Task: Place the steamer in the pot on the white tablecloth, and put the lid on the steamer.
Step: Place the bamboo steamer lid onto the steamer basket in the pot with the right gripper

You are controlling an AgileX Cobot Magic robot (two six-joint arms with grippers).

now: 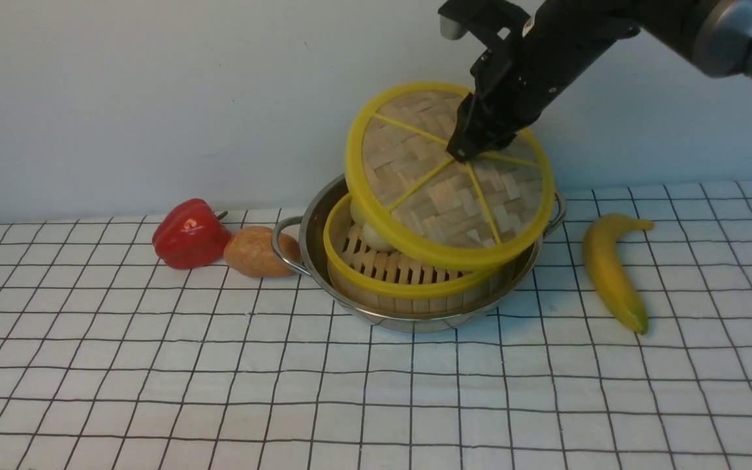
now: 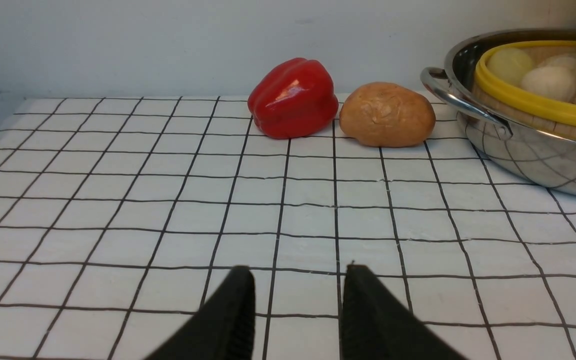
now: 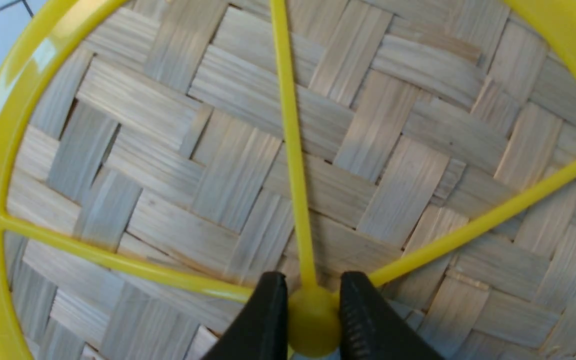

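The pot (image 1: 316, 225) stands on the white tablecloth (image 1: 219, 378) with the steamer (image 1: 382, 277) inside it, pale buns (image 2: 550, 82) showing in the steamer. The lid (image 1: 428, 189) hangs tilted over the steamer, its far edge raised and its near edge low by the steamer's rim; I cannot tell whether they touch. My right gripper (image 1: 464, 153) is shut on the lid's yellow centre knob (image 3: 313, 320), one finger on each side of it. My left gripper (image 2: 298, 270) is open with nothing between its fingers, low over the cloth to the left of the pot (image 2: 518, 150), and out of the front view.
A red pepper (image 1: 188, 234) and a brown bread roll (image 1: 258, 251) lie just left of the pot's handle. A banana (image 1: 611, 271) lies to the pot's right. A pale wall stands behind the table.
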